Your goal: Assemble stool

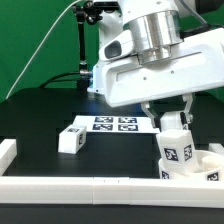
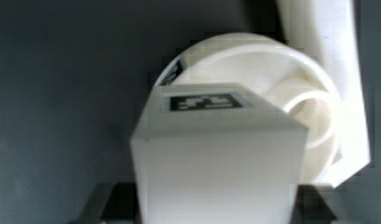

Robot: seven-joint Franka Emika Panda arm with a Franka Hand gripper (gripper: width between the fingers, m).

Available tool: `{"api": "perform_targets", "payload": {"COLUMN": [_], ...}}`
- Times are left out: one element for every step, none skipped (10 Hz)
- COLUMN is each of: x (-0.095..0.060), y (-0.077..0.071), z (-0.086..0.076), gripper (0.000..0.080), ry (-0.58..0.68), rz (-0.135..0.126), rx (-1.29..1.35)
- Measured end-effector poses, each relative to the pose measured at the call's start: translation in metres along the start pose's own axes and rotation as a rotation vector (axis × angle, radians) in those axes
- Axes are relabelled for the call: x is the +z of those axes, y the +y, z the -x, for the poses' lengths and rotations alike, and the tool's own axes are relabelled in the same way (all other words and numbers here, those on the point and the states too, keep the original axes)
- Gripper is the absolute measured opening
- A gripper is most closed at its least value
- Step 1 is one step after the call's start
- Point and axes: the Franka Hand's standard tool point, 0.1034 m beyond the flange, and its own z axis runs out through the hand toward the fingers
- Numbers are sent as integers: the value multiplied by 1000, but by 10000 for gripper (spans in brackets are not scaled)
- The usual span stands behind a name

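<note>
My gripper (image 1: 172, 118) is shut on a white blocky stool leg (image 1: 178, 150) and holds it upright at the exterior view's right. The leg's lower end is at the round white seat (image 1: 206, 172), which lies by the front wall; whether it touches the seat I cannot tell. In the wrist view the leg (image 2: 222, 150) fills the space between the two dark fingers (image 2: 116, 205), with a tag on its far end. Beyond the leg curves the seat (image 2: 276, 70). A second leg (image 1: 70, 138) lies on its side on the black table at the exterior view's left.
The marker board (image 1: 113, 124) lies flat behind the middle of the table. A low white wall (image 1: 90, 185) runs along the front and turns up at the left corner (image 1: 8, 150). A green backdrop and a camera stand rise behind.
</note>
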Motion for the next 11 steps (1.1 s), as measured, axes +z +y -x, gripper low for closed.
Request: {"api": "perform_targets", "payload": {"x": [1,1,2,2,2,2,2,3,3,2,-3], "y": [-2,-5,-8,-9,-10,-12,-13,-13,-13,-15,-22], "z": [3,6,9,11,11,13,15,15,15,18,19], "gripper": [338,340,340,340,341,341,341,400,536,536,625], "ry": [3,2,-2,-4,-5,-10,-14,-14,-15,-41,-77], "rz": [3,5,9,9,1,-8,-11,-11,-11,3,15], "rx": [60,154,252,329,412,502,535,532,526,488,413]}}
